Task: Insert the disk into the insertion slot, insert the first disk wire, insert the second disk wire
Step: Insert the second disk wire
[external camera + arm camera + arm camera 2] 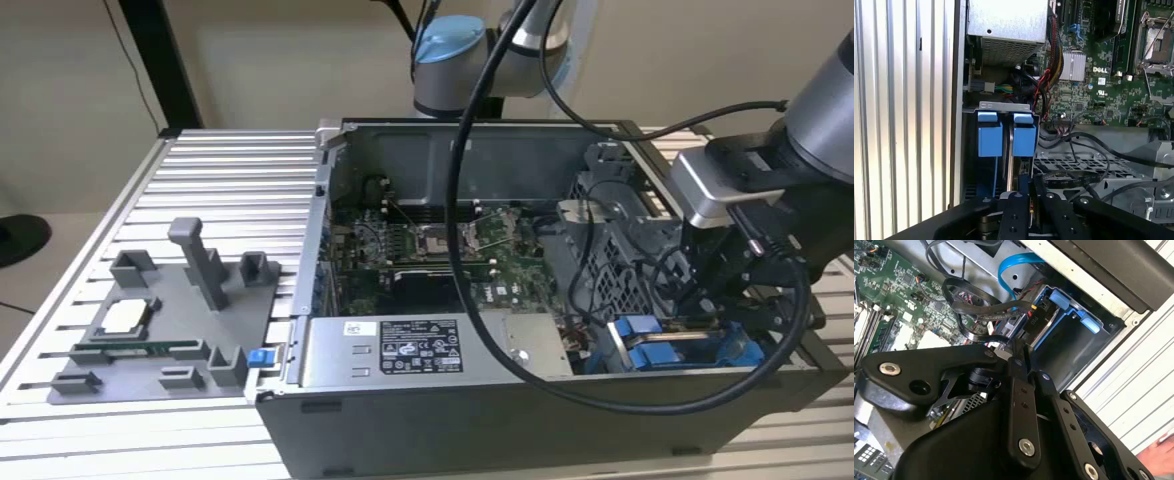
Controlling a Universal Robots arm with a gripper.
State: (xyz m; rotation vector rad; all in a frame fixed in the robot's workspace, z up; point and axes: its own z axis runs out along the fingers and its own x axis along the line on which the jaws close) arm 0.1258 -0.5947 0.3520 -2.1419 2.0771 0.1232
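The gripper (pixel 1021 352) stands over the drive bay corner of the open computer case (pixel 441 400). In the second wrist view its two black fingers (pixel 1019 390) lie close together with only a thin gap between them, closed on a small black cable connector (pixel 1030 310) at the tips; the grasp reads as clenched on that connector, though the contact point itself is partly covered by the finger bodies. In the first wrist view the fingertips (pixel 1021 192) sit just above the insertion slot (pixel 1006 107), at about 6 o'clock from its blue clips (pixel 990 137).

The disk (pixel 1046 325) sits inside the insertion slot, held in its blue carrier; only a narrow edge of it is visible past the black cables (pixel 979 310). A blue flat cable (pixel 1011 270) arcs at 12 o'clock from the gripper in the second wrist view. Whether the connector is seated on the disk cannot be told.

In the exterior view the arm (pixel 801 130) comes in from 2 o'clock, the wrist pointing downward, with the gripper low in the case at 4 o'clock, near the power-supply box (pixel 414 350). The motherboard (pixel 427 255) lies at the case centre. A grey fixture tray (pixel 147 340) rests on the slatted table (pixel 80 250) at 9 o'clock, right beside the case.
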